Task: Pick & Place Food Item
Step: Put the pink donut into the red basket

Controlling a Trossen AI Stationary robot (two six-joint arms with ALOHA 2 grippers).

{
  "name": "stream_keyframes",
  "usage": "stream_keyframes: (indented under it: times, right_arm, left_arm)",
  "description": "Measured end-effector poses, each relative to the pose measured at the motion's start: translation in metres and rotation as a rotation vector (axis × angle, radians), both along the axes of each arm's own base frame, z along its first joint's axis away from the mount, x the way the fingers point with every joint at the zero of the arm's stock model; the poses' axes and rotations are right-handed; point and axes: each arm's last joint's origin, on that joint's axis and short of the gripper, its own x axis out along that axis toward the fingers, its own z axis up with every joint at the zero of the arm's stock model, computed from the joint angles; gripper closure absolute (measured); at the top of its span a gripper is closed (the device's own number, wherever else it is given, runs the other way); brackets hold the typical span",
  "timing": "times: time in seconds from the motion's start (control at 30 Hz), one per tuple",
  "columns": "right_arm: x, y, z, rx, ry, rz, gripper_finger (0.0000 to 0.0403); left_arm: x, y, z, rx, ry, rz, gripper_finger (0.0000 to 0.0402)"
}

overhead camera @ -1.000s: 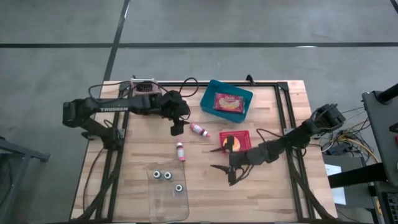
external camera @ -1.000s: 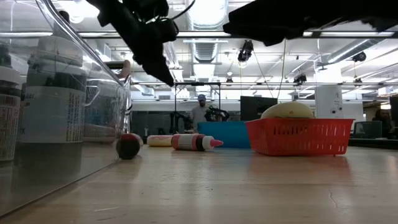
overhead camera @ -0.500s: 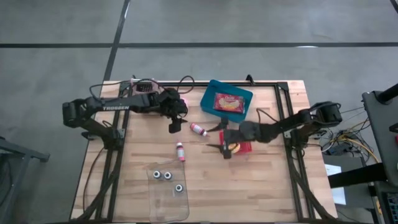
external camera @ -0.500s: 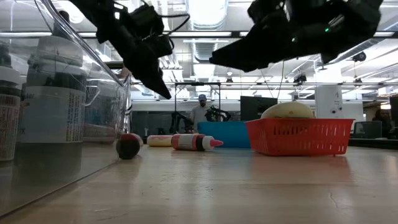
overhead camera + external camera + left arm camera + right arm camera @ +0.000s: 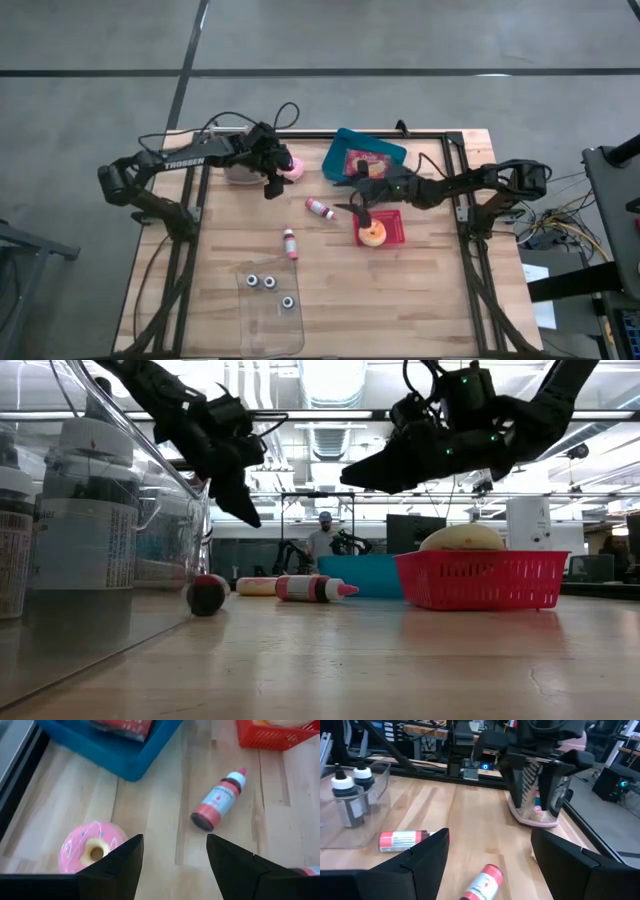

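A pink frosted donut (image 5: 290,167) lies flat on the table at the far left; it also shows in the left wrist view (image 5: 90,851). My left gripper (image 5: 269,188) is open and empty just beside it, above the table (image 5: 172,865). A round yellow food item (image 5: 372,236) sits in a red basket (image 5: 392,222). A blue bin (image 5: 365,160) holds a red snack packet. My right gripper (image 5: 355,212) is open and empty at the basket's left edge, between basket and bin, raised above the table in the low view (image 5: 347,480).
Two small red bottles (image 5: 320,208) (image 5: 290,243) lie on their sides mid-table. A clear container (image 5: 270,305) with several bottles stands at the near edge. A pale bowl (image 5: 238,168) sits at the far left behind my left gripper. Bare wood lies at the near right.
My right gripper has swung from the near middle of the table toward the far edge, passing over the red basket, whose yellow food item now shows. My left gripper has drawn back toward the far left, uncovering the pink donut. Both stay open.
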Motion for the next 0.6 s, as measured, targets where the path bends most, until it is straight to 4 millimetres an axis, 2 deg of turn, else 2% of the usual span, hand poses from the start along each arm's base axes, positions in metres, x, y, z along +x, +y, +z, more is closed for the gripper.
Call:
stream_keyframes:
  times: [0.27,0.6]
  right_arm:
    - [-0.003,-0.014,0.000,-0.002,0.000,-0.017,0.0126]
    - [-0.007,-0.015,0.000,0.008,0.041,-0.021,0.0126]
  left_arm:
    - [-0.004,0.015,-0.004,-0.045,0.069,0.040,0.0181]
    - [0.033,0.042,-0.011,-0.094,0.289,-0.015,0.0181]
